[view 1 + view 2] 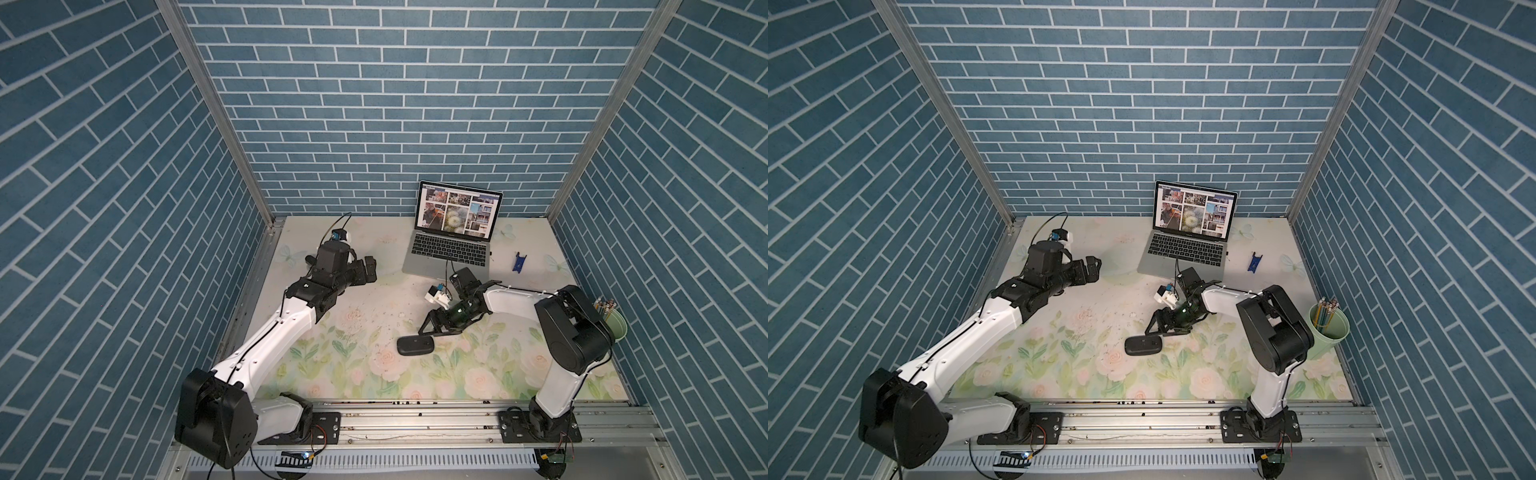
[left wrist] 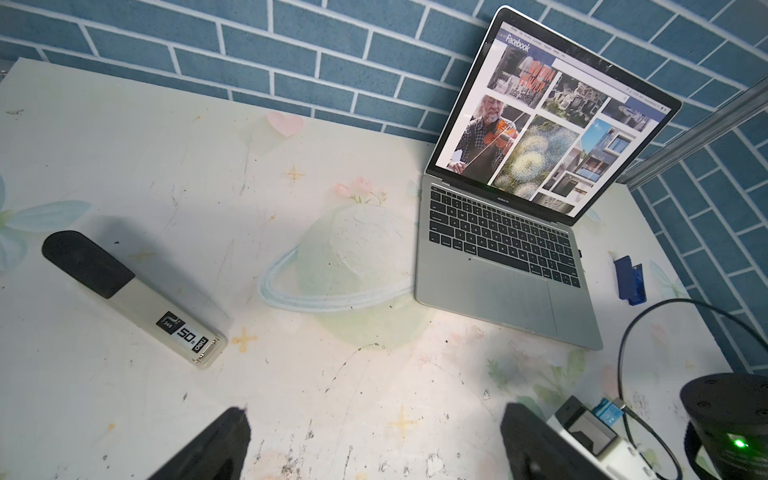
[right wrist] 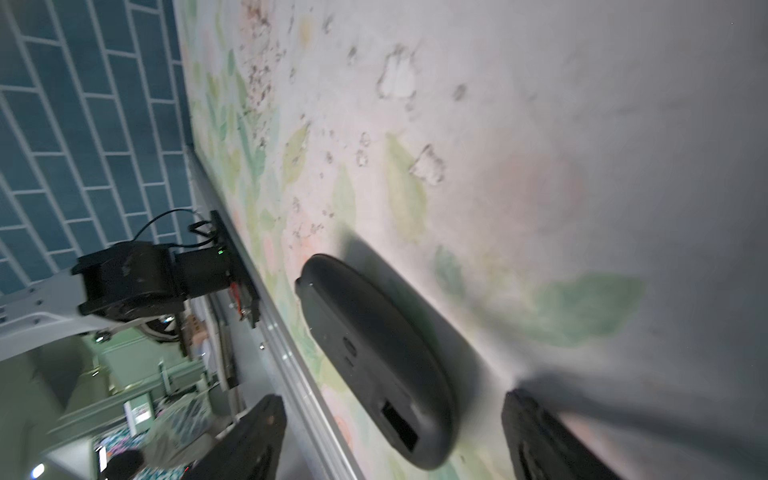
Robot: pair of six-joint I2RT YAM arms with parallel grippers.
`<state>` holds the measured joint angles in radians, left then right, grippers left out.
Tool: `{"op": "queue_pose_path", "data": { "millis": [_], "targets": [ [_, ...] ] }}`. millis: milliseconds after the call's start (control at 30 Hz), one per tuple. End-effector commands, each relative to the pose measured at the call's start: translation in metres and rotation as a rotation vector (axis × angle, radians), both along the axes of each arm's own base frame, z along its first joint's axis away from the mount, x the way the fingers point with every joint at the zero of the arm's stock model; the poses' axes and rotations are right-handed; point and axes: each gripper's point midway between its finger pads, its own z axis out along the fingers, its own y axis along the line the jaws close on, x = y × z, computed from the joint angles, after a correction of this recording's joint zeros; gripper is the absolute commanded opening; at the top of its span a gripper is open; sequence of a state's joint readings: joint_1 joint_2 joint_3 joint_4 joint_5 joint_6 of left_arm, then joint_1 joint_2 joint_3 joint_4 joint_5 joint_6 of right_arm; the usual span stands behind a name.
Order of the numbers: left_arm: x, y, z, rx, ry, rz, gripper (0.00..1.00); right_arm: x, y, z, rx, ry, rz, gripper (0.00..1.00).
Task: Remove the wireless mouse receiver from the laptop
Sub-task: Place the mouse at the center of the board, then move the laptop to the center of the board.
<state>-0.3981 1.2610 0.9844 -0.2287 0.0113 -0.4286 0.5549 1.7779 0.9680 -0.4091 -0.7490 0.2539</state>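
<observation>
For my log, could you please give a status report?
Left gripper, right gripper open, empty. Receiver plugged in laptop. Mouse in front of right gripper.

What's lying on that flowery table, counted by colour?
Silver-grey: 1, open slim laptop
Black: 2, oval computer mouse; tiny receiver stub at the laptop's side
Blue: 1, small plastic piece
Green: 1, round cup of pencils
White: 1, black-tipped stapler
Total: 6

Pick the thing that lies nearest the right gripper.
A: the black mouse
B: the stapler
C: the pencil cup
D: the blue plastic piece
A: in both top views the black mouse lies on the table right by the open right gripper. The right wrist view shows it close ahead of the spread fingers.
</observation>
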Motion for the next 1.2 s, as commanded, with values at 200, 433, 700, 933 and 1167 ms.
{"op": "queue_pose_path", "data": {
  "millis": [200, 433, 700, 933, 1167],
  "targets": [
    [0.036, -0.036, -0.023, -0.029, 0.099, -0.080, 1.00, 0.083, -0.121, 0.024, -0.637, -0.392, -0.445, 0.86],
    [0.095, -0.081, -0.040, -0.056, 0.167, -0.173, 1.00, 0.141, -0.137, 0.071, -0.558, -0.480, -0.633, 0.83],
    [0.156, -0.134, -0.097, -0.108, 0.323, -0.285, 0.99, 0.193, -0.187, 0.054, -0.439, -0.415, -0.746, 0.69],
    [0.194, -0.145, -0.139, -0.094, 0.411, -0.277, 0.99, 0.226, -0.184, 0.036, -0.416, -0.383, -0.704, 0.71],
    [0.191, -0.153, -0.169, -0.166, 0.446, -0.303, 0.99, 0.254, -0.192, 0.019, -0.446, -0.379, -0.759, 0.75]
  ]
}}
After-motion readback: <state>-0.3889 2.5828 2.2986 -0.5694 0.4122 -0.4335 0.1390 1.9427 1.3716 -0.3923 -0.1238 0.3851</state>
